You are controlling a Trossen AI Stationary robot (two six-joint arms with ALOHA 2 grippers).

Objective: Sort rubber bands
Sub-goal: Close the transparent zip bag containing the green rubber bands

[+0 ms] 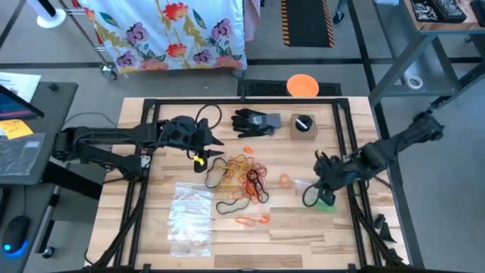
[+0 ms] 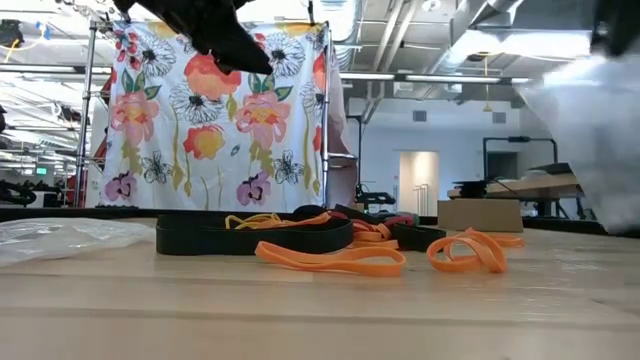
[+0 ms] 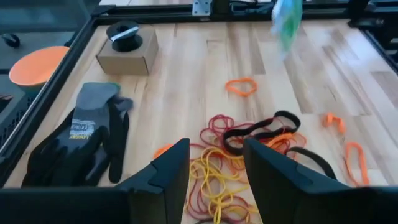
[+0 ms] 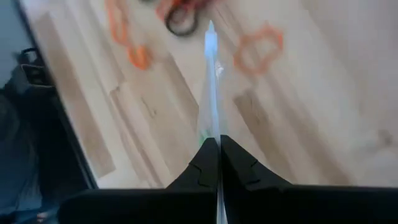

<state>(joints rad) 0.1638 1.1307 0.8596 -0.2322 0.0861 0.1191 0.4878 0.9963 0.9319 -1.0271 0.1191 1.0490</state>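
right gripper (image 1: 324,191), lower right of the high view, pinched shut on a clear plastic bag (image 4: 211,81) with green showing inside. left gripper (image 1: 203,148), centre left, jaws spread and empty above the pile. rubber bands (image 1: 242,178) mostly unsorted: mixed heap at table centre, stray orange loops (image 1: 252,220) below it and one (image 1: 285,180) to its right. spare bags (image 1: 189,220) lower left, untouched. judged early: most sorting left.

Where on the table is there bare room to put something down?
Bare wood lies along the near edge, below the orange bands and right of the clear bags, and between the box and the band pile. The centre is crowded with bands, and the right gripper holds a bag to the right of it.
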